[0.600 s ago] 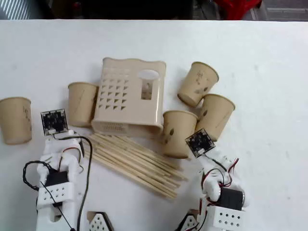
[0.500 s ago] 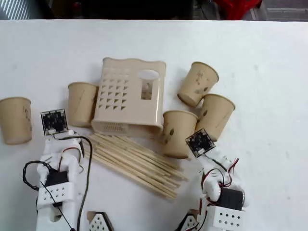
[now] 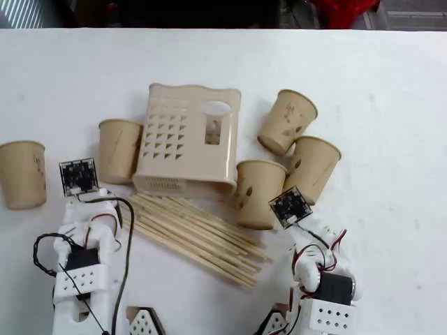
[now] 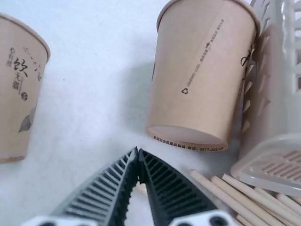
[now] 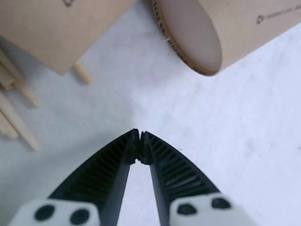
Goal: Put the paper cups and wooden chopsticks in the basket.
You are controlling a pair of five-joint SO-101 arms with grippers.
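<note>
Down at the near edge of the table (image 3: 391, 84), both arms sit low, with five cups and all the chopsticks lying out beside the basket (image 3: 183, 143). I'd call this the pickup stage, with no grasp made yet. The left gripper (image 4: 138, 165) has its jaws pinched together on nothing. The right gripper (image 5: 140, 137) is the same, tips touching and empty. The left's nearest target is a paper cup (image 4: 200, 80) on its side, pressed against the basket's perforated wall. Its base faces the gripper, its mouth points away, and its long axis runs straight out from the arm. The next move, I reckon, calls for spreading those jaws and closing across the cup's width. The wooden chopsticks (image 3: 199, 237) lie bundled between the arms, slanting from the basket's near rim towards the right arm.
</note>
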